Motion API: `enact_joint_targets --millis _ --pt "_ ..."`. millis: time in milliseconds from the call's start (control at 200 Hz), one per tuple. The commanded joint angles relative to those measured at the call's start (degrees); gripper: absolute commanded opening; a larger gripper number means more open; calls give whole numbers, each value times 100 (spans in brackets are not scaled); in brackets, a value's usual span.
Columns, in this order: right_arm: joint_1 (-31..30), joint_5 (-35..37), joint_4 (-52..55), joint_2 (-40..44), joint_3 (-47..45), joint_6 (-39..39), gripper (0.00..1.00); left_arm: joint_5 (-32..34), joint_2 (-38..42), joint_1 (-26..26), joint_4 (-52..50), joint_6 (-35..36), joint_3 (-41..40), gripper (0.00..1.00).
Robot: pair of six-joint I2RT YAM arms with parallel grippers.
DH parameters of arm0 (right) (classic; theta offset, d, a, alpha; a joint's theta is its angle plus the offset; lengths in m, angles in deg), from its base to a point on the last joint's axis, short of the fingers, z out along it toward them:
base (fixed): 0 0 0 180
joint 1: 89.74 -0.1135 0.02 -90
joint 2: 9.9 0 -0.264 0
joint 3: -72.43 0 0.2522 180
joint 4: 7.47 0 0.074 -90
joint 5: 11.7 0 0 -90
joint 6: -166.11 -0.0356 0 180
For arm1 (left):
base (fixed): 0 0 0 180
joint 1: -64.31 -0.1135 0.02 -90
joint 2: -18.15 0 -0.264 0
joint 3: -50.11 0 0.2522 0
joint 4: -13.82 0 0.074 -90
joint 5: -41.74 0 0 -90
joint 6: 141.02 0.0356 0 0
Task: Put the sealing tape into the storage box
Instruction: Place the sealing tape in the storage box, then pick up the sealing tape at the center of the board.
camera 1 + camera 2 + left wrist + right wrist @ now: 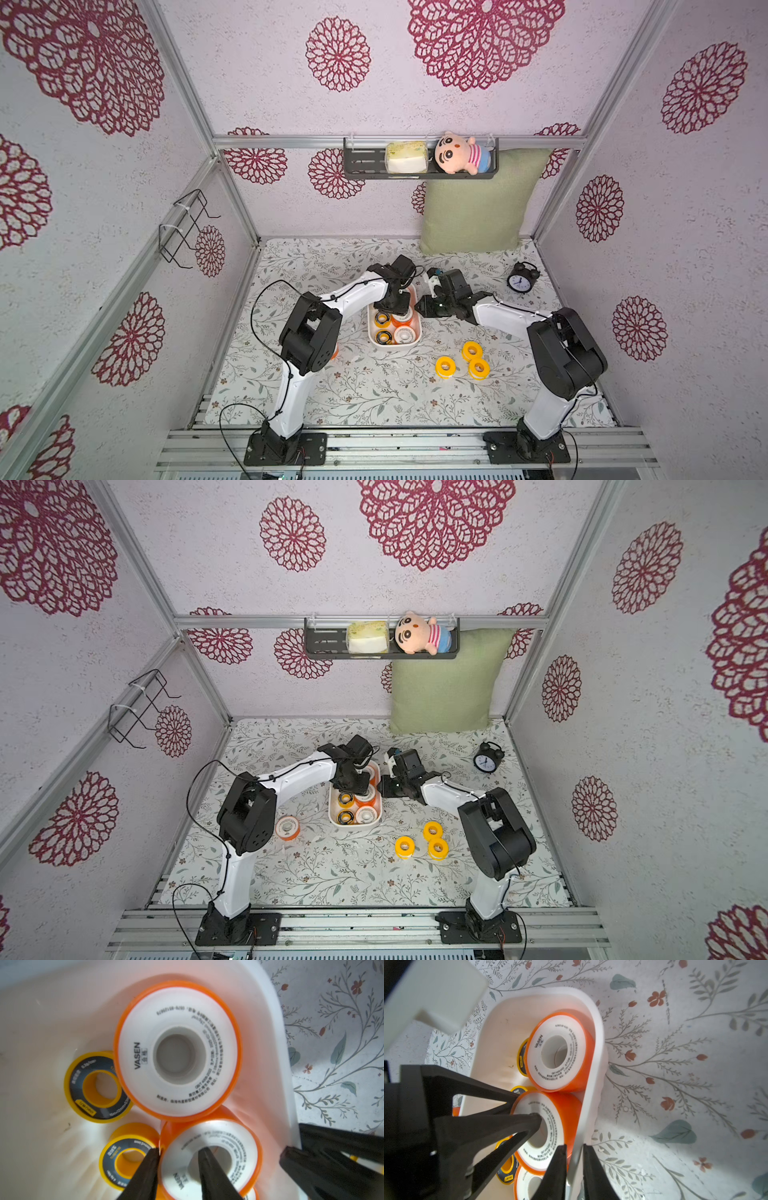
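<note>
The sealing tape (406, 335) lies partly in the storage box (394, 347) and partly on the flowered cloth (374, 395). The box sits mid-table. Inside it, orange rolls with white faces line one long side and yellow rolls with black faces (77, 1086) line the other. The left claw (179, 1150) reaches down into the far half of the box and straddles the ring of one orange roll (245, 1147). One finger (149, 1165) touches the roll's outer rim and the other stands in its centre hole. The claw is opening, not squeezing the roll. Just beside that roll lies a second orange roll (220, 1028), face up. The right claw (575, 1147) is closed on the box's long wall on the orange side, with a finger on each face of it. Outside the box, three all-yellow rolls (472, 350) lie close together on the cloth near the right arm. In a top view, a lone orange roll (287, 827) lies beside the left arm's elbow.
</note>
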Motion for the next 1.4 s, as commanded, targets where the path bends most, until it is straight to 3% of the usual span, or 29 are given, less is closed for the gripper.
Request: enact_joint_targets --millis 0,380,750,1396 --pt "13 -58 133 113 60 97 21 103 -72 52 -87 26 117 38" --pt "12 22 115 211 33 111 24 118 427 105 -158 46 83 43" --pt "16 278 99 613 -11 265 28 723 2087 35 145 123 -914 46" --pt "15 244 40 961 -213 601 32 1092 4363 -1345 816 -480 -3300 47"
